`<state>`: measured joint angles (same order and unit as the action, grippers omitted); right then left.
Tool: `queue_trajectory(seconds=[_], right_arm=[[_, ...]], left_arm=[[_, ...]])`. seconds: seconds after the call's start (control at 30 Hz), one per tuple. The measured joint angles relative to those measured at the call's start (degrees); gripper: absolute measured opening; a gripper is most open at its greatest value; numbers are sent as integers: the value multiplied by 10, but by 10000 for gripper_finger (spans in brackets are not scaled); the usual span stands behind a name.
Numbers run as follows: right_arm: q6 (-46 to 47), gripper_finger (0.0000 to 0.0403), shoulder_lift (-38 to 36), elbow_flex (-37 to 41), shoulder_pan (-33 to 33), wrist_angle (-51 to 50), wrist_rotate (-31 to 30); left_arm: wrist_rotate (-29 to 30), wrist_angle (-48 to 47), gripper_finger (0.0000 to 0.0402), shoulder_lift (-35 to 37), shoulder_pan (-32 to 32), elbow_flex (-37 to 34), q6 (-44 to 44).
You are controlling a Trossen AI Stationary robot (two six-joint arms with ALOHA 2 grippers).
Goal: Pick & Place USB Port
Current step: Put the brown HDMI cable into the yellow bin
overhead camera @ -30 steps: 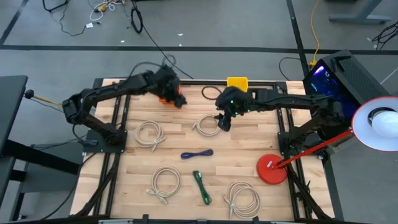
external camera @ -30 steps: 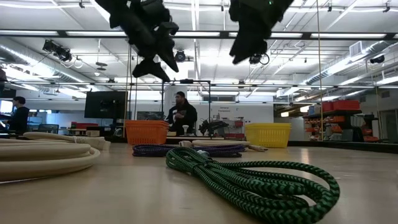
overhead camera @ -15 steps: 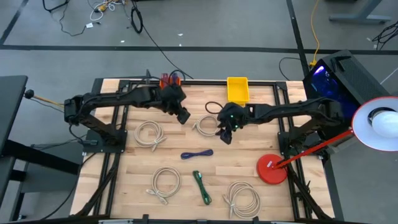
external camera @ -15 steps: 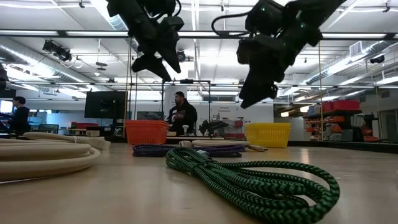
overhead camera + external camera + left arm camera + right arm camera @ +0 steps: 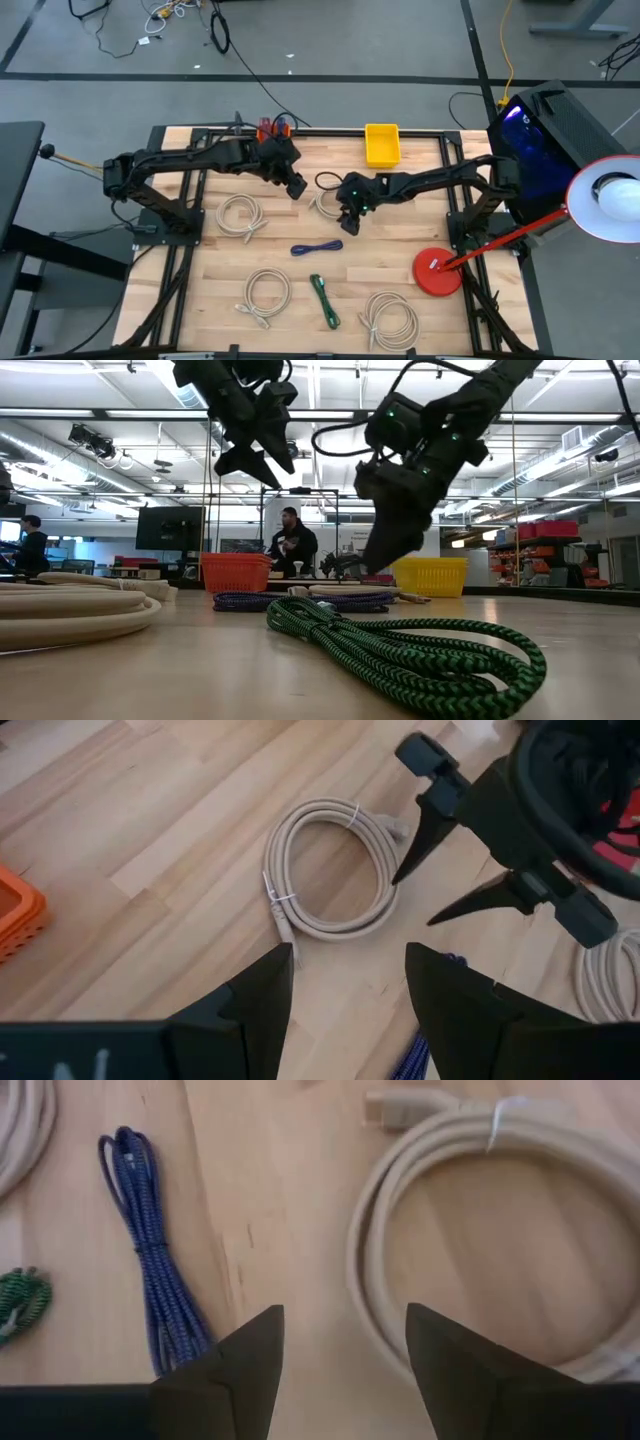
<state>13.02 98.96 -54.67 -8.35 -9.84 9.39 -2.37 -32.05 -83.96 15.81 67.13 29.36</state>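
Claws both gape wide, holding nothing. The right claw [image 5: 347, 220] hangs over the counter [image 5: 400, 255] beside a beige coiled cable [image 5: 328, 203], with the blue cable [image 5: 317, 247] at its seven o'clock. The left claw [image 5: 296, 187] hovers at the beige coil's ten o'clock, an orange bin [image 5: 268, 128] behind it at eleven.

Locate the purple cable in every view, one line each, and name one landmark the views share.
High view: purple cable at the table's middle, just below the right gripper.
Low view: flat bundle behind the green cable.
Left wrist view: only a tip by the near finger.
Right wrist view: folded bundle beside the beige coil.
Shared landmark: that beige coil, under the right gripper.
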Motion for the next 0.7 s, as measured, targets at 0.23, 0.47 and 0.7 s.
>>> queue_trajectory(seconds=[0.23, 0.47, 0.7], right_arm=[[-62, 210, 16, -47, -7, -55, -12], [-105, 210, 48, -51, -7, -97, -23], [-107, 210, 81, -52, -10, -83, -24]], left_arm=[[0, 2, 199, 0, 0, 0, -4], [-1, 0, 199, 0, 0, 0, -7], [0, 0, 199, 0, 0, 0, -7]])
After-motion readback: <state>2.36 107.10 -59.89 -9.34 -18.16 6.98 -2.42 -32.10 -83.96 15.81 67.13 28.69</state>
